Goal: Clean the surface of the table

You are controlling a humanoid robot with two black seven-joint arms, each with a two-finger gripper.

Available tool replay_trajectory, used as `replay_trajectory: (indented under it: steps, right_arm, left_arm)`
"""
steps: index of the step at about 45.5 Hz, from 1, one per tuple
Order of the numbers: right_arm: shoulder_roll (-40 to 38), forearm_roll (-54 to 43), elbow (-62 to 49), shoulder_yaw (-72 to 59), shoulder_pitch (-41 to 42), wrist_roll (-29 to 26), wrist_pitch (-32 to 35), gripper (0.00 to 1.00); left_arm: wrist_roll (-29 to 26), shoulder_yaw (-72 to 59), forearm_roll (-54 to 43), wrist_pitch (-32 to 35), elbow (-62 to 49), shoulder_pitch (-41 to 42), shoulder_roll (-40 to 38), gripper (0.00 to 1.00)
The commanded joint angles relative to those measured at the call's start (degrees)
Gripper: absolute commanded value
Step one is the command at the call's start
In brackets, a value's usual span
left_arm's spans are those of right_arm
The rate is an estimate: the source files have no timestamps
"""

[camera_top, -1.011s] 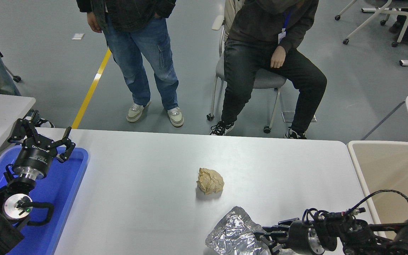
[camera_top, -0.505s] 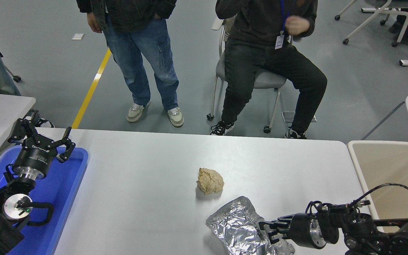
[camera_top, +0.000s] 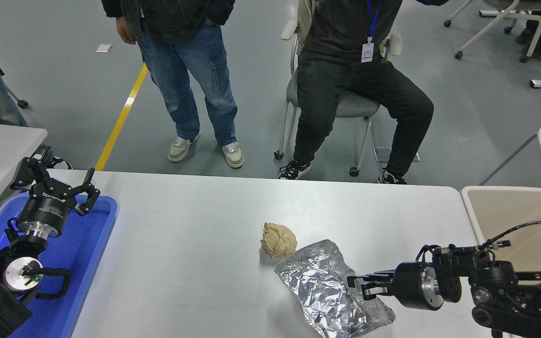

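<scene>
One foil bag (camera_top: 331, 293) above table surface (camera_top: 190, 244); R gripper (camera_top: 360, 286) clamped on its right edge.

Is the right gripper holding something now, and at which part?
The right gripper grips the crumpled silver foil sheet at its right edge. The left gripper holds nothing.

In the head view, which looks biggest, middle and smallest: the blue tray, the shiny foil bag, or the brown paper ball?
1. Blue tray: biggest, though the parked left arm hides part of it.
2. Foil bag: middle; it lies nearer the camera, which may flatter it a little.
3. Brown paper ball: clearly smallest.
</scene>
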Motion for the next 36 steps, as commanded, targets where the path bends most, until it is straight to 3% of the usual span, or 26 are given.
replay_trajectory:
  steps: [1, 27, 36]
  right_arm:
    - [-4.98, 3.46, 2.79, 4.17, 2.77, 0.57, 3.21, 0.0]
    - [-16.23, 8.74, 5.6, 26.58, 3.04, 1.37, 18.68, 0.0]
    - [-19.65, 8.74, 5.51, 27.64, 2.95, 1.37, 20.09, 0.0]
  left_arm:
    - [0.0, 0.0, 0.0, 0.0, 0.0, 0.0, 0.0, 1.0]
    - [0.0, 0.0, 0.0, 0.0, 0.0, 0.0, 0.0, 1.0]
    - [0.0, 0.0, 0.0, 0.0, 0.0, 0.0, 0.0, 1.0]
